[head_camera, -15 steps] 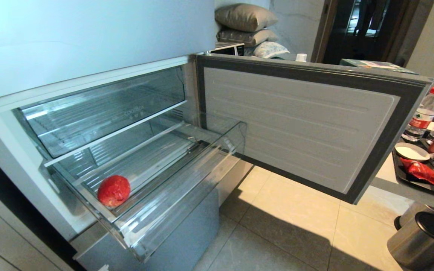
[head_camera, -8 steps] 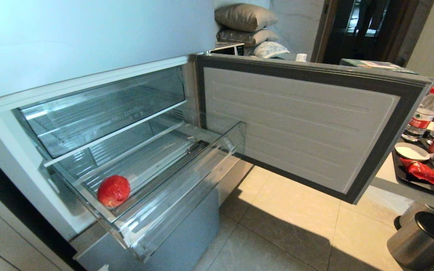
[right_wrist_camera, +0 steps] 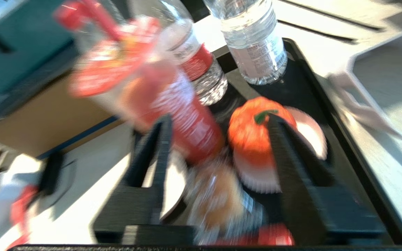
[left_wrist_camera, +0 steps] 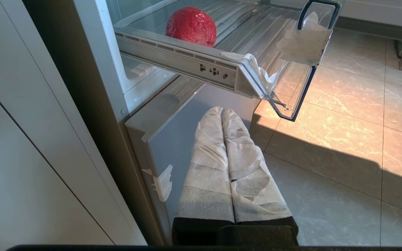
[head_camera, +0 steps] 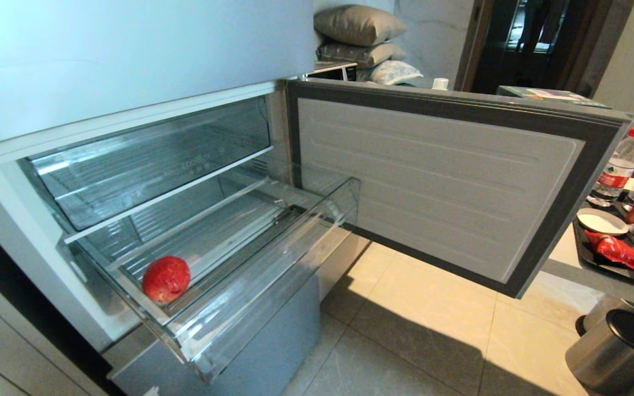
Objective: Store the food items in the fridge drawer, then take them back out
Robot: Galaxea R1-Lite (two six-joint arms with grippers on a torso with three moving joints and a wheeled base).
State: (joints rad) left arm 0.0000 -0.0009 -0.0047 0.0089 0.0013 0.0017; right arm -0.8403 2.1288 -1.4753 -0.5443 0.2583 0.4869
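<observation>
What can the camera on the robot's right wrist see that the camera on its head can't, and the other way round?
Only the right wrist view shows the right gripper, its fingers apart above the tray, and the green-stemmed orange pumpkin on a white dish. Only the head view shows the pulled-out clear fridge drawer with the round red fruit inside. Both show the red-labelled water bottle and red bottle.

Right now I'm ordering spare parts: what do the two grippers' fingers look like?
The left gripper has two long fingers wrapped in whitish, wrinkled tape over a black base. The right gripper has bare, matte black, slim straight fingers on a blocky black base.
</observation>
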